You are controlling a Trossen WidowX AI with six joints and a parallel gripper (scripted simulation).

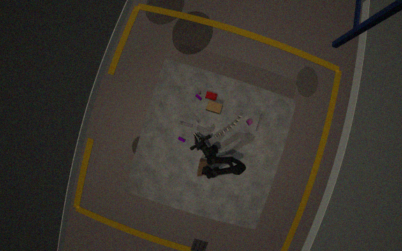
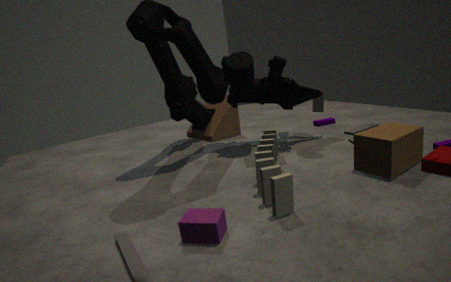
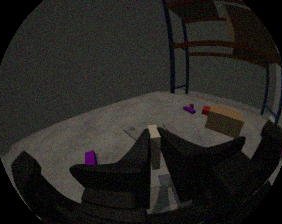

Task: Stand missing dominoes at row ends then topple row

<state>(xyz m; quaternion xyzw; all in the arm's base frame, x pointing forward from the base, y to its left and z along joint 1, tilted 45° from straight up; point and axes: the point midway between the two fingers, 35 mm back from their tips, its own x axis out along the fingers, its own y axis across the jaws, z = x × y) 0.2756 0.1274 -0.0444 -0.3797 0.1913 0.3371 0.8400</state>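
Observation:
Several cream dominoes stand upright in a slightly curved row; the near end domino [image 2: 283, 196] and the far end domino [image 2: 269, 131] show in the exterior view, and the row shows as a thin line of pale marks in the top view. My gripper [image 1: 196, 135] [image 2: 320, 94] [image 3: 152, 131] is shut on a cream domino [image 2: 318, 103] [image 3: 155, 150]. The held domino hangs roughly upright below the fingertips, clear of the surface, beyond the row's arm-side end. Its upper part is hidden by the fingers in the exterior view.
A tan box [image 1: 214, 107] [image 2: 386, 150] [image 3: 224, 122] and red block [image 1: 211, 95] [image 2: 445, 161] stand to one side, with a purple block [image 1: 198, 97] nearby. Another purple block [image 1: 181, 139] [image 2: 324, 122] [image 3: 90, 158] lies beyond the gripper. A magenta block [image 1: 249, 121] [image 2: 203, 227] and flat bar [image 2: 131, 256] lie near the row's other end.

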